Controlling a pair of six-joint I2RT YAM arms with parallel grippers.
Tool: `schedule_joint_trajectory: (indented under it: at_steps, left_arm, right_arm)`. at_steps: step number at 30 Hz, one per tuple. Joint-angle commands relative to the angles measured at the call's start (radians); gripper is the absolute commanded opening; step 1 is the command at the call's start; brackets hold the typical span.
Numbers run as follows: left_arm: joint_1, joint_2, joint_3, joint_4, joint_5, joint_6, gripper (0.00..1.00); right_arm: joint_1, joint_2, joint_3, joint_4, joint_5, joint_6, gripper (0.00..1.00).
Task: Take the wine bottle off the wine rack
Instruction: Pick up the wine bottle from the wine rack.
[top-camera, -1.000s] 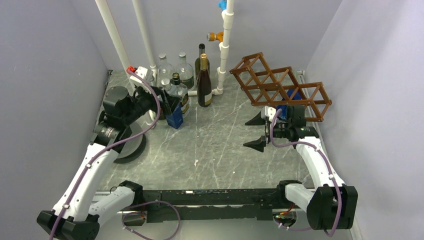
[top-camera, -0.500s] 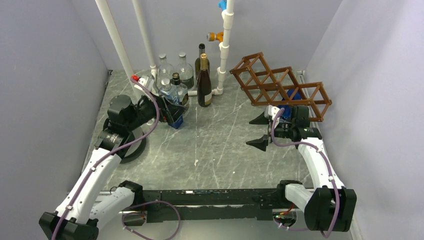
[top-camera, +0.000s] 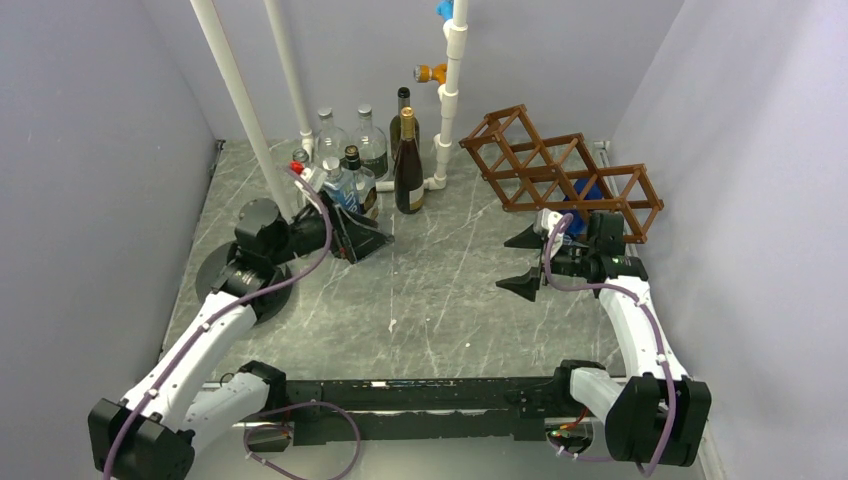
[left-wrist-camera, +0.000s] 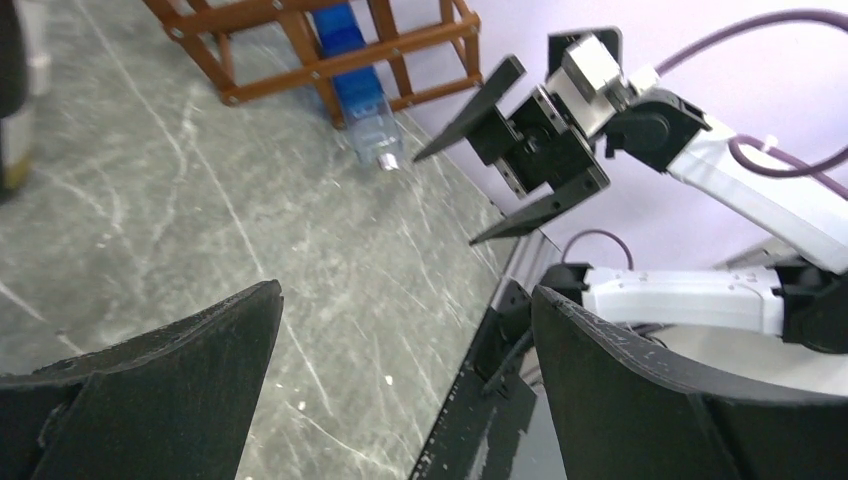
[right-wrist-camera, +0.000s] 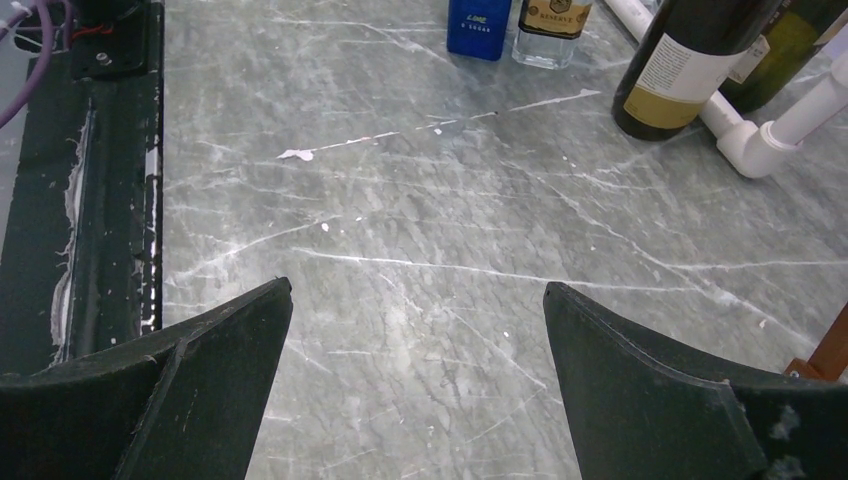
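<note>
The brown lattice wine rack (top-camera: 560, 172) lies at the back right, by the wall, and shows in the left wrist view as wine rack (left-wrist-camera: 300, 60). A blue wine bottle (left-wrist-camera: 352, 75) lies in a cell of the rack, neck poking out toward the table; from above only a bit of the bottle (top-camera: 590, 190) shows. My right gripper (top-camera: 503, 265) hovers open just in front of the rack, pointing left, empty; it shows as right gripper (right-wrist-camera: 416, 285) and right gripper (left-wrist-camera: 445, 200). My left gripper (top-camera: 375, 240) is open and empty at the left, facing the rack, also left gripper (left-wrist-camera: 405, 290).
Several upright bottles (top-camera: 408, 165) stand at the back centre beside white pipes (top-camera: 448, 120); a dark bottle (right-wrist-camera: 680, 70) and a blue box (right-wrist-camera: 480, 25) show in the right wrist view. A black disc (top-camera: 225, 285) lies at the left. Pale lavender walls close both sides.
The left arm has swung its gripper rightward, from beside the bottles to facing the rack. The right gripper has barely shifted. Both stay open.
</note>
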Motion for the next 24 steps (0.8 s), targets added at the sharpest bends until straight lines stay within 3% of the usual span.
schedule_joint_trajectory:
  at_steps: [1, 8, 16, 19, 24]
  left_arm:
    - [-0.086, 0.016, -0.004, 0.092, 0.027, -0.014, 1.0]
    - [-0.266, 0.073, 0.004, 0.073, -0.086, 0.055, 0.99]
    - [-0.356, 0.155, 0.01, 0.07, -0.153, 0.083, 1.0]
    - [-0.371, 0.166, -0.002, 0.075, -0.161, 0.089, 0.99]
    - [-0.378, 0.154, -0.045, 0.098, -0.171, 0.096, 0.99]
  right_arm:
    - [-0.016, -0.018, 0.027, -0.001, -0.012, 0.0, 1.0]
    - [-0.032, -0.02, 0.027, 0.002, -0.006, 0.016, 1.0]
    - [-0.057, -0.041, 0.048, 0.008, 0.064, 0.142, 1.0]
    - [-0.061, -0.044, 0.091, -0.069, 0.146, 0.185, 1.0]
    - [-0.063, -0.042, 0.169, -0.294, 0.259, 0.037, 1.0]
